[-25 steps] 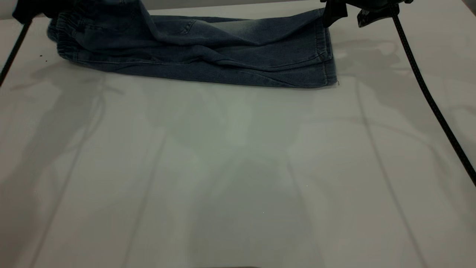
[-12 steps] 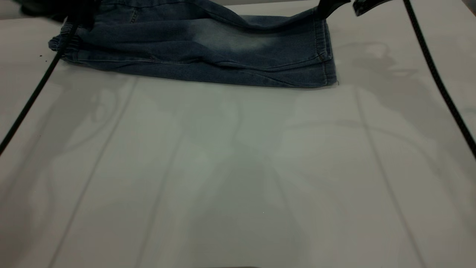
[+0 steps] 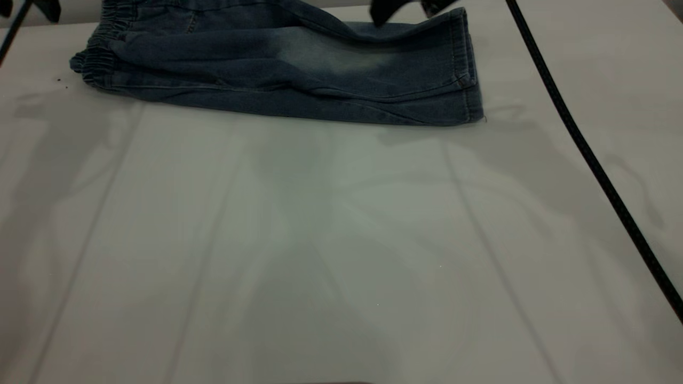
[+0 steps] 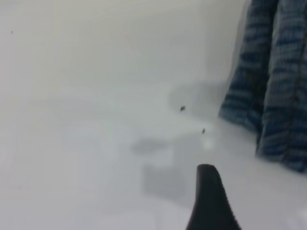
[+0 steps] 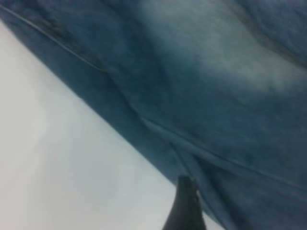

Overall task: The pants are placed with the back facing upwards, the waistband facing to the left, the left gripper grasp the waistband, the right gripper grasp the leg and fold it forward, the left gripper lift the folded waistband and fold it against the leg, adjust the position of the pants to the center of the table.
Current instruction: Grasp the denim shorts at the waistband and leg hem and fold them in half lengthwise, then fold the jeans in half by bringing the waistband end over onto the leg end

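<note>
The blue denim pants [image 3: 288, 69] lie folded lengthwise along the far edge of the white table [image 3: 320, 240]. Their puckered waistband [image 3: 98, 50] is at the left and the stitched leg hems [image 3: 467, 64] at the right. My left gripper [image 3: 29, 6] hangs open at the far left corner, off the cloth. In the left wrist view one black fingertip [image 4: 207, 191] hovers over bare table, with the waistband [image 4: 268, 96] a little way off. My right gripper [image 3: 408, 6] hangs open above the far edge of the legs. Its fingertip [image 5: 184, 206] floats over the pants [image 5: 201, 86], holding nothing.
A black cable [image 3: 587, 154] runs diagonally over the right side of the table, and another [image 3: 13, 29] crosses the far left corner. Tiny dark specks [image 3: 61, 81] lie next to the waistband. The near table surface stretches wide in front of the pants.
Both grippers have let go. The lifted far edge has dropped and the pants lie flatter. The left gripper drew off to the left, and the right gripper shifted left above the legs.
</note>
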Robot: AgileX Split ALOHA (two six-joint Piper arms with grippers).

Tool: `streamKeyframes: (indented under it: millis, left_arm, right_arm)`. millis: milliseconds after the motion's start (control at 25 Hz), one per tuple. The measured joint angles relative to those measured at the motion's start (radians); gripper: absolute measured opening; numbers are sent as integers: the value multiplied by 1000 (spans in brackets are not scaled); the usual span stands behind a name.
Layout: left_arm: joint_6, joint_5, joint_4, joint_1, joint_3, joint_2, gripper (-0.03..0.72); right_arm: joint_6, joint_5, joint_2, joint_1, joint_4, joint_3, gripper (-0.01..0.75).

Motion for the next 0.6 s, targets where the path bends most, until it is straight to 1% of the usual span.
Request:
streamKeyframes:
  millis: [80,160,280,360,440,600]
  left_arm:
    - [18,49,-56,0,-71,34,430]
    - [78,129,-116,0,-158,75,430]
    - [222,263,-204,0,-282,148,430]
    - [298,326,-250,2,-359,203,430]
    - [355,368,-263,5,-435,249,430]
    - [392,391,-259,14,-549,315,430]
  right_arm:
    - [0,14,0,13,10,-20,497]
    - [0,27,0,22,18,-31,497]
    - [0,34,0,30,26,-33,497]
    - [0,37,0,33,30,-33,497]
    - [0,37,0,35,32,-33,497]
    - [-1,25,0,49,35,-33,497]
